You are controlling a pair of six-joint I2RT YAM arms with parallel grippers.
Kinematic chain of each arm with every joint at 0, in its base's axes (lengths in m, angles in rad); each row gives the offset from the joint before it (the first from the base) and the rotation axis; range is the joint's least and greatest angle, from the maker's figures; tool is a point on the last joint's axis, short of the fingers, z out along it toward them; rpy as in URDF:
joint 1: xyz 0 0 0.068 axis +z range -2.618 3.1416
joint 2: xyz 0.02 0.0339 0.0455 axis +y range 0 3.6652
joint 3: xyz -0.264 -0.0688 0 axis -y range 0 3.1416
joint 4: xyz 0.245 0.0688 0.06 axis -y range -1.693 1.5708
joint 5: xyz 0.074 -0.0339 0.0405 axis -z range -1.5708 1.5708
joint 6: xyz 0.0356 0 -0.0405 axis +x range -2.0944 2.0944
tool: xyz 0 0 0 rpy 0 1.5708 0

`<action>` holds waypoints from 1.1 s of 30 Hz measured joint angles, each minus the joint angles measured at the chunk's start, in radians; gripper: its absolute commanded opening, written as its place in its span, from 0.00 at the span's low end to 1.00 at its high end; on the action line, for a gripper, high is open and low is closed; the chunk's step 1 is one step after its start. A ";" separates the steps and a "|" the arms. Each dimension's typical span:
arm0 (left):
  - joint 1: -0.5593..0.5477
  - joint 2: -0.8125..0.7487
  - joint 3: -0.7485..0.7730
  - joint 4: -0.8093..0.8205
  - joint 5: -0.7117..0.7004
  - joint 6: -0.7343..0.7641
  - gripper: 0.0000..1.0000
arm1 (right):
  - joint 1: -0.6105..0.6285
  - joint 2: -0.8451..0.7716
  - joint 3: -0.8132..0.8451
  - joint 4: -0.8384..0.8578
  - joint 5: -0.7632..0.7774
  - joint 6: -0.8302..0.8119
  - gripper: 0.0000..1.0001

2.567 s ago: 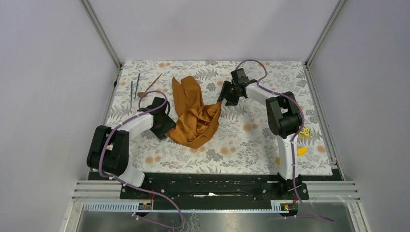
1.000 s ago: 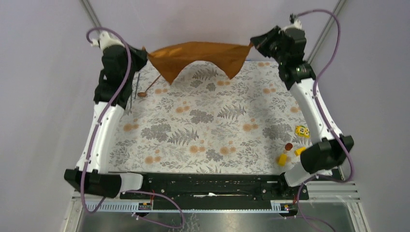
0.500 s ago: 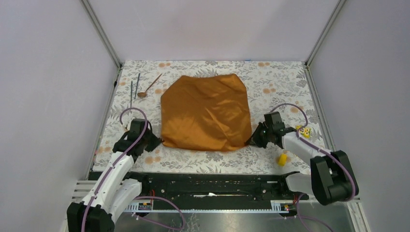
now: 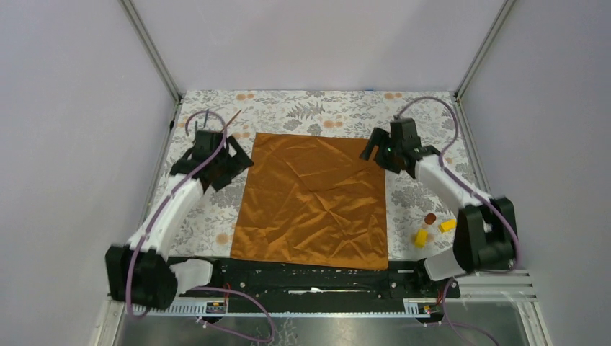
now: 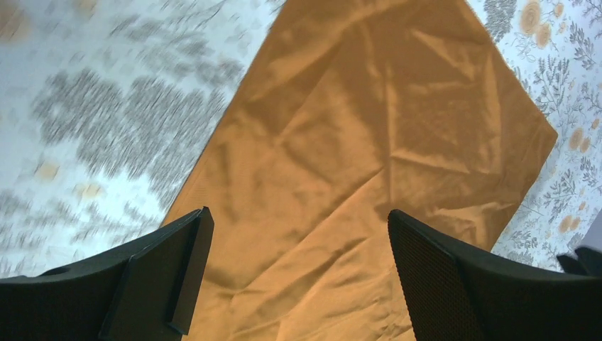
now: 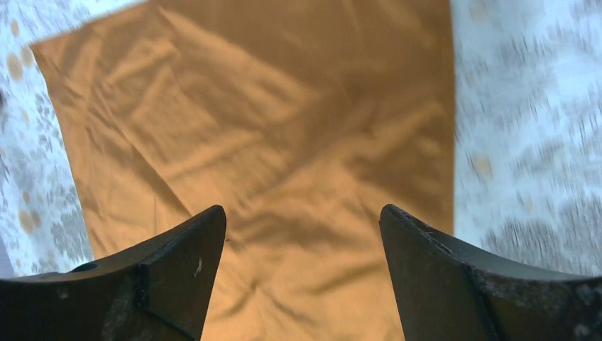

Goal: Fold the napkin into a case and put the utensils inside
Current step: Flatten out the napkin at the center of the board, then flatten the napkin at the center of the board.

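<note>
Rust-orange square cloth napkin (image 4: 311, 198) now lies flat mid-table on the floral grey-and-orange tablecloth (image 4: 310, 115), no longer billowed, left gripper (image 5: 298, 213) and right gripper (image 6: 302, 209) released at its far corners, jaws spread, empty; ready, I judge, for the first fold.

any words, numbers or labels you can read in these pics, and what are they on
None can be read.
The small yellow blocks near the right arm are too small to show any marking.
The napkin is plain, and the tablecloth carries only a floral print.
</note>
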 measured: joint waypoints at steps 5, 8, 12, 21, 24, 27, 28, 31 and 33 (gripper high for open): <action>0.021 0.385 0.213 0.163 0.117 0.080 0.94 | -0.018 0.350 0.298 0.027 -0.016 -0.032 0.79; 0.021 0.566 0.239 0.297 0.203 0.083 0.95 | -0.027 0.525 0.424 0.043 -0.017 -0.031 0.80; 0.018 0.703 0.239 0.404 0.261 0.063 0.98 | -0.033 0.665 0.480 0.040 -0.022 -0.031 0.82; 0.031 0.829 0.306 0.600 0.267 -0.002 0.99 | -0.068 0.727 0.549 0.087 -0.041 -0.034 0.83; 0.049 0.894 0.358 0.661 0.280 -0.048 0.99 | -0.096 0.758 0.586 0.099 -0.068 -0.023 0.84; 0.061 0.960 0.424 0.715 0.291 -0.083 0.99 | -0.118 0.808 0.654 0.113 -0.087 -0.015 0.84; 0.063 0.979 0.442 0.731 0.294 -0.094 0.99 | -0.124 0.826 0.678 0.115 -0.093 -0.012 0.84; 0.066 1.037 0.510 0.759 0.303 -0.124 0.99 | -0.138 0.877 0.754 0.117 -0.107 -0.004 0.84; 0.066 1.074 0.555 0.773 0.311 -0.137 0.99 | -0.147 0.922 0.824 0.106 -0.115 -0.001 0.84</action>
